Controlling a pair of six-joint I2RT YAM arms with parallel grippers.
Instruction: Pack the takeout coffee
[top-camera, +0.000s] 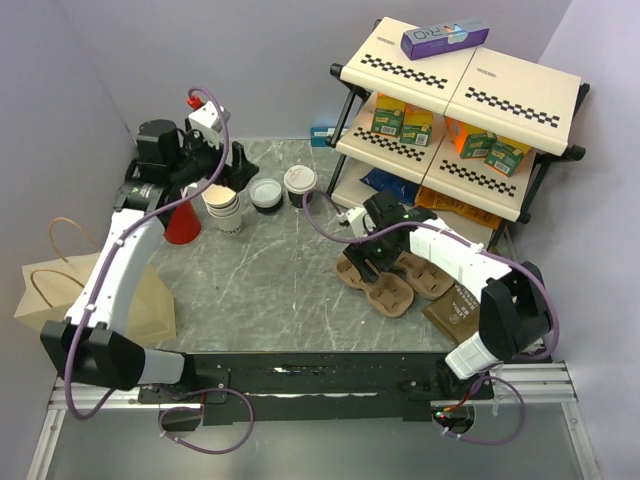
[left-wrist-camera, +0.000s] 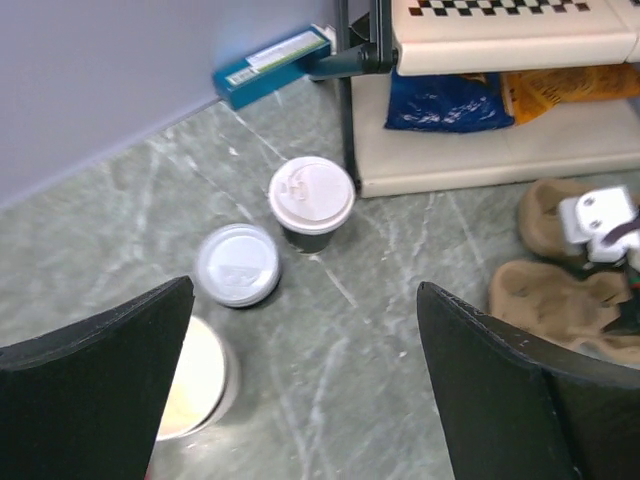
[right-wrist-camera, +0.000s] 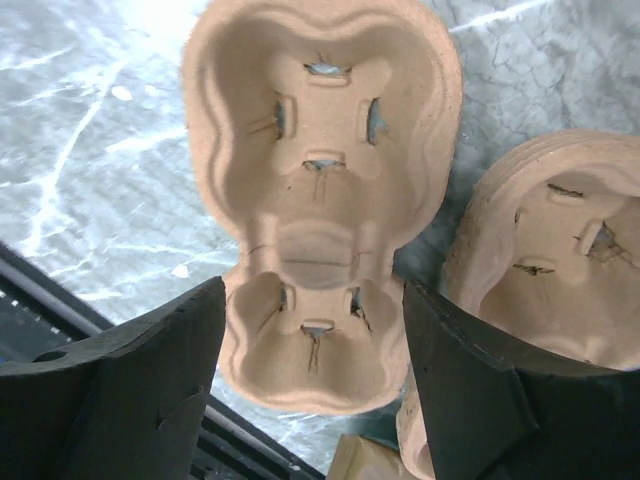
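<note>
The takeout coffee (top-camera: 299, 181) (left-wrist-camera: 311, 196), a dark cup with a white lid, stands upright at the back of the table near the shelf foot. My left gripper (top-camera: 232, 170) (left-wrist-camera: 305, 290) hangs open above the table, in front and to the left of the cup, with nothing between its fingers. My right gripper (top-camera: 368, 245) (right-wrist-camera: 313, 288) is down over a brown pulp cup carrier (top-camera: 385, 275) (right-wrist-camera: 325, 200). Its jaws stand open on either side of the carrier's near cell. The carrier lies flat and undeformed.
A low white-lidded round (top-camera: 266, 193) (left-wrist-camera: 238, 264) and a stack of cream cups (top-camera: 223, 205) (left-wrist-camera: 190, 375) sit left of the coffee. A red cup (top-camera: 182, 222) and a paper bag (top-camera: 120, 300) are at the left. Another carrier stack (right-wrist-camera: 550, 250) lies right, below a three-tier shelf (top-camera: 460, 110).
</note>
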